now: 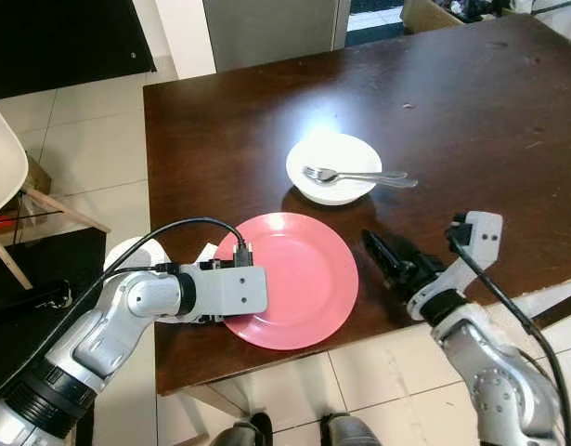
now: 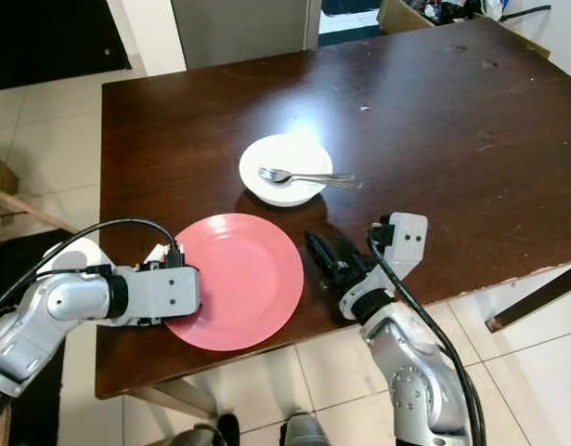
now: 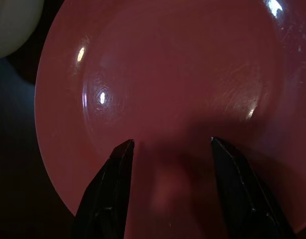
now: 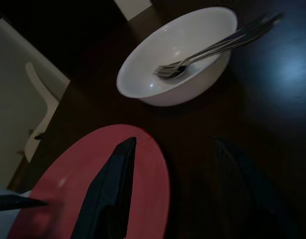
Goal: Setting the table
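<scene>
Under the left gripper [image 3: 170, 149], fingers spread wide, sits the pink plate [image 1: 299, 279]; fork [image 1: 355, 175] still in the bowl [image 1: 331, 167] ahead, unplaced.

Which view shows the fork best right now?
Right wrist view: the fork is close, tines in the bowl, handle over its rim. Both eye views show it whole but small. The left wrist view faces the plate.

Landmark: dark brown wooden table [image 1: 471, 102]; pale tiled floor [image 1: 90, 149] surrounds it; white moulded chair with wooden legs [image 1: 11, 181] stands left of the table; cardboard box [image 1: 429, 13] lies beyond its far edge.
</scene>
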`<state>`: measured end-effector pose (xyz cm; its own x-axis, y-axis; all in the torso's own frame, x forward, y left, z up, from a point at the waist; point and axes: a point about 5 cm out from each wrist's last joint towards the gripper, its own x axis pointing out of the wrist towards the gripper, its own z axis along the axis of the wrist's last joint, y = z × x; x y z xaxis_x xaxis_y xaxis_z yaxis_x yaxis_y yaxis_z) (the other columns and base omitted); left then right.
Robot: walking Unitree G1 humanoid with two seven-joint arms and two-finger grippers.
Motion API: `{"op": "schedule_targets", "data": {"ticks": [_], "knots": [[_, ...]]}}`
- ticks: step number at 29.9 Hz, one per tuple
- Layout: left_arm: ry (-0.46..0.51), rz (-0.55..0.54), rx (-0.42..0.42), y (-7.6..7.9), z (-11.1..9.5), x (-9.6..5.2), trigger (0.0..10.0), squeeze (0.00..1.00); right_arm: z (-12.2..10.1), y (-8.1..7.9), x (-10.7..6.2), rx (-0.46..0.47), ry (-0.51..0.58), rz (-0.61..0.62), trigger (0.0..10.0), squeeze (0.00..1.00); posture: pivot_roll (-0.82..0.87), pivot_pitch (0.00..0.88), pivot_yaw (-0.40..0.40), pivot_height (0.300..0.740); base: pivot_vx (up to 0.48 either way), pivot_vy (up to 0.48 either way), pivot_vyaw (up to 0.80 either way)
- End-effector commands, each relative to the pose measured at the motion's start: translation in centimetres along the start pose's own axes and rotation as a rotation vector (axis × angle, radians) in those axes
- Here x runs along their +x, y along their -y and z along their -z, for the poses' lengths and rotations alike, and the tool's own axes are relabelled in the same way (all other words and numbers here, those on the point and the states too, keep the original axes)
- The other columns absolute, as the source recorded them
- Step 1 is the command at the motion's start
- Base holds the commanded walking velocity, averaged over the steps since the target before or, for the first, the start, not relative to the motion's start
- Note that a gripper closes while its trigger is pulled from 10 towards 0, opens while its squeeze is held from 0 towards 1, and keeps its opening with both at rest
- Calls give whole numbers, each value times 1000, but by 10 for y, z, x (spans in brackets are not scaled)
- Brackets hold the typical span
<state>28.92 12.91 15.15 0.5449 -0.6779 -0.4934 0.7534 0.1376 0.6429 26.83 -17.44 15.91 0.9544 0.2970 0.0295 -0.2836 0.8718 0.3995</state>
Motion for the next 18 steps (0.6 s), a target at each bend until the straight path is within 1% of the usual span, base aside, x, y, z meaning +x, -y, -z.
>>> {"op": "schedule_targets", "data": {"ticks": [1, 3, 5, 9, 11, 13, 14, 18], "knots": [[-18, 31, -37, 4, 6, 1, 10000, 0, -3, 2, -3, -2, 13, 13, 10000, 0, -220, 138, 123, 740, 0, 0, 0], [-56, 76, -9, 13, 13, 1, 10000, 0, -3, 4, -5, 7, 19, 28, 10000, 0, -224, 149, 128, 740, 0, 0, 0], [-69, 88, -5, 16, 17, 1, 10000, 0, -2, 5, -6, 7, 17, 31, 10000, 0, -224, 149, 128, 740, 0, 0, 0], [-82, 78, -7, 14, 19, 0, 10000, 0, -1, 4, -7, 10, 15, 33, 10000, 0, -219, 159, 128, 740, 0, 0, 0], [-94, 83, 8, 13, 20, -2, 10000, 0, -1, 4, -7, 15, 13, 35, 10000, 0, -216, 161, 127, 740, 0, 0, 0], [-109, 98, 22, 15, 23, -4, 10000, 0, 1, 4, -6, 28, 12, 35, 10000, 0, -213, 162, 128, 740, 0, 0, 0], [-117, 107, 20, 18, 25, -4, 10000, 0, 2, 4, -5, 52, 11, 28, 10000, 0, -211, 162, 129, 740, 0, 0, 0], [-123, 111, 20, 19, 27, -5, 10000, 0, 4, 3, -4, 77, 10, 23, 10000, 0, -211, 162, 129, 740, 0, 0, 0]]}}
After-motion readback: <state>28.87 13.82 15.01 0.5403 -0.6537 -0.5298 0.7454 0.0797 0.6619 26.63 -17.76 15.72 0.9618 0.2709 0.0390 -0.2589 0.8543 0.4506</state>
